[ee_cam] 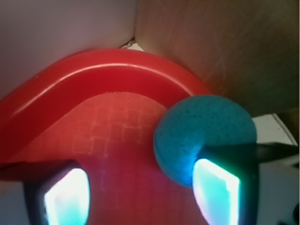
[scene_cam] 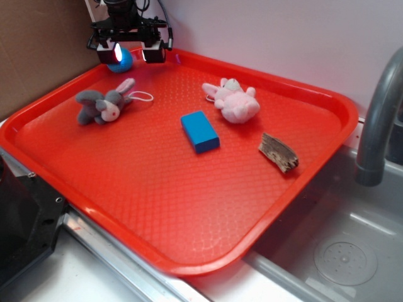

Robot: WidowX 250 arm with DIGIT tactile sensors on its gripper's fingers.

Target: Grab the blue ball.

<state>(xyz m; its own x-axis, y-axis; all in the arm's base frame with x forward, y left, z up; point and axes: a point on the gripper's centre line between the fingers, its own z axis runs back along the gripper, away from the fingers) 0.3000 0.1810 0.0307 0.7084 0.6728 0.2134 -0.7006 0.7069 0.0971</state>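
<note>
Two jaws of the gripper [scene_cam: 131, 53] stand spread apart, grasping nothing, at the far left corner of the red tray [scene_cam: 189, 251]. The blue ball [scene_cam: 121, 61] rests on the tray there, off-centre, against one finger [ee_cam: 216, 185], the other well clear.

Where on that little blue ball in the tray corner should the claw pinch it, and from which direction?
Probably from above, across the widest middle of the blue ball: it is round, so any grip off-center would likely squeeze it out. The tray rim curves close behind it, blocking a sideways approach. The open gripper looks off-center, one finger overlapping the ball.
</note>
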